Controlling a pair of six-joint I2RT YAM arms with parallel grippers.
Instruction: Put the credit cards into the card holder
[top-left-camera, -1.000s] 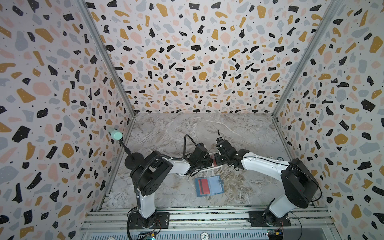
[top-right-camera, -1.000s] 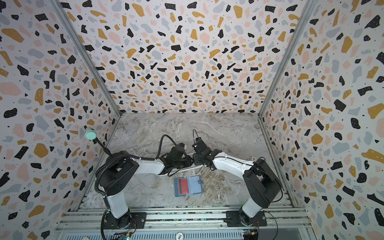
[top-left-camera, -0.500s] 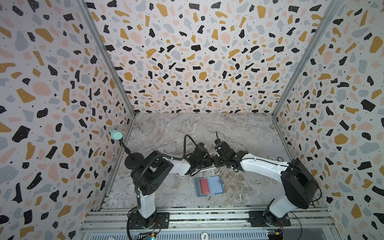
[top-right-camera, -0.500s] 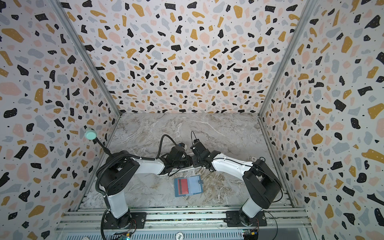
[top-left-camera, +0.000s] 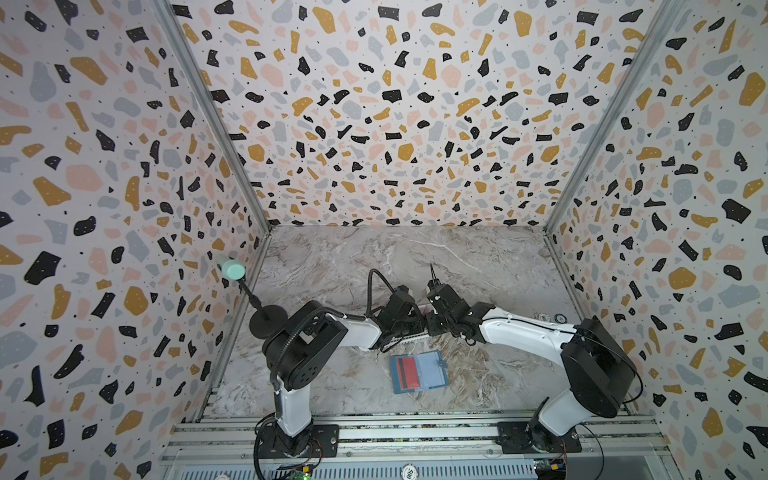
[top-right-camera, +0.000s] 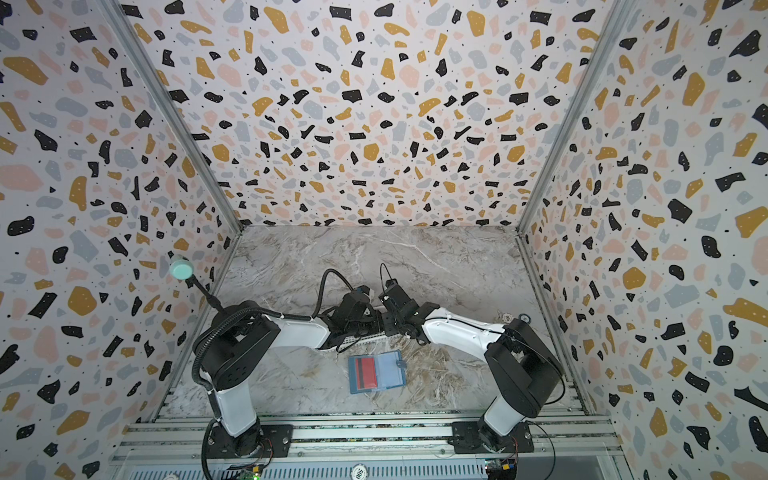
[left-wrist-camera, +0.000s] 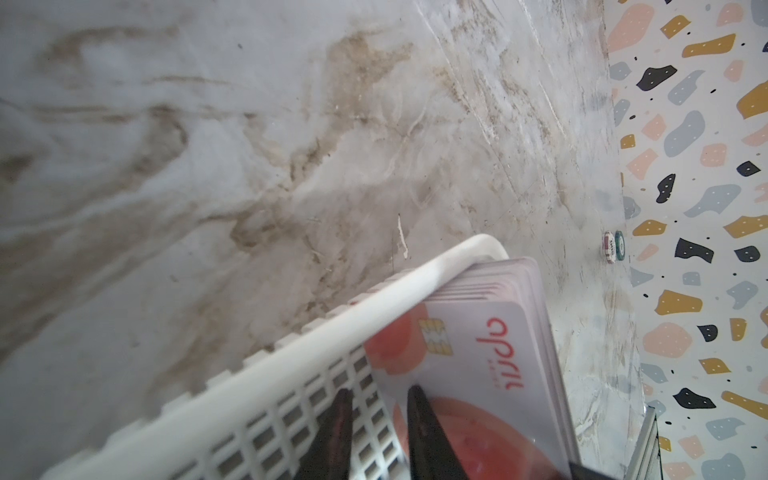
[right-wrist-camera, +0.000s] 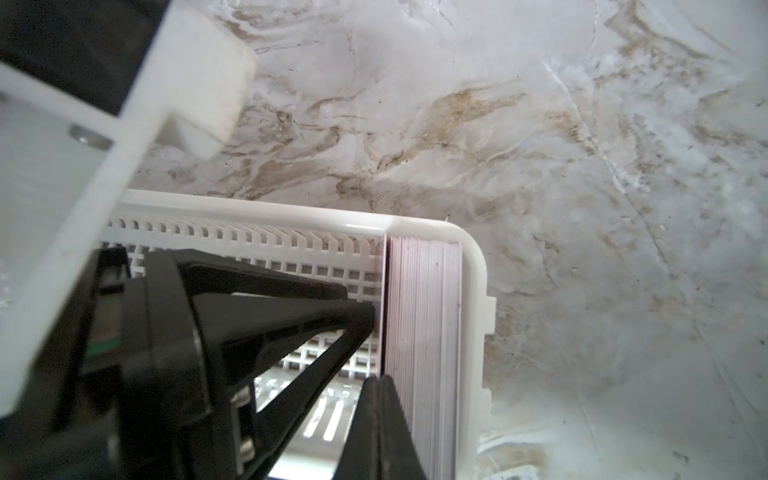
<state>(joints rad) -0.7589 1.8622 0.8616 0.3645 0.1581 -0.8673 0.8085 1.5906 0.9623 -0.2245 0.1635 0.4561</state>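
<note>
- While both my arms meet over the white basket mid-table, my left gripper is in from its 9 o'clock: jaws part-open, nothing clamped, tips against the front card's face.
- credit cards: tight stack on edge at the basket's 3 o'clock end, pale faces toward 9, long axis roughly 12–6 by my read.
- Handling guess: light, stiff, thin, slick. Pinch one by its free top edge, or the neighbours may drag along.
- card holder: 6 o'clock of the basket, open flat, long axis about 9–3, snap tab at 3. One card sits red-back-up in its 9 o'clock pocket, stripe running 12–6.
- My right gripper, in from 3 o'clock: closed at the stack's front edge. I can't tell if a card is nipped.
</note>
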